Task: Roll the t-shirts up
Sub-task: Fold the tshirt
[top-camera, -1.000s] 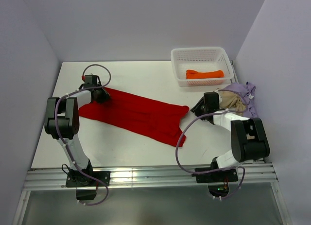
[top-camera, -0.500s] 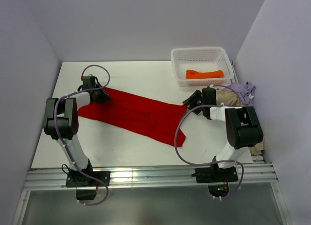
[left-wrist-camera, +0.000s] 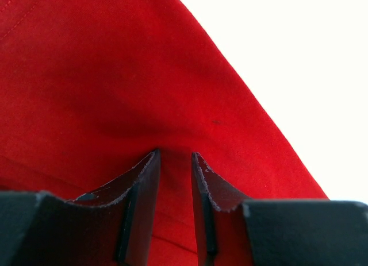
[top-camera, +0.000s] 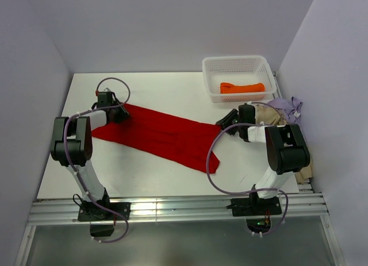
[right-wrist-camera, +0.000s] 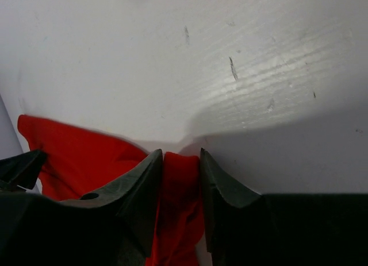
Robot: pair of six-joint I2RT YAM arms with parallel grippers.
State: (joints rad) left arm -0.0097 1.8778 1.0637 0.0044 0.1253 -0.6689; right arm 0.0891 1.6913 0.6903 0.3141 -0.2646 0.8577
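Red t-shirt (top-camera: pixel 164 137) lying diagonally across the table (top-camera: pixel 172 91), left gripper (left-wrist-camera: pixel 175 157) over its far left end with jaws part open, right gripper (right-wrist-camera: pixel 181 158) nipping its right corner, jaws nearly closed on cloth.

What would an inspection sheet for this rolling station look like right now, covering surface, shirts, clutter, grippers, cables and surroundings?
Surface: white table, faint scuffs.
Job's things: red t-shirt spread diagonally; orange t-shirt bundled in the basket; beige t-shirt and lavender t-shirt heaped at the right edge.
Clutter: nothing seen.
Grippers: left gripper is part open over the red t-shirt's far-left end; right gripper pinches its right end.
Cables: cables loop off both arms; the right one crosses the shirt's near corner in the top view.
Surroundings: plain pale walls on three sides.
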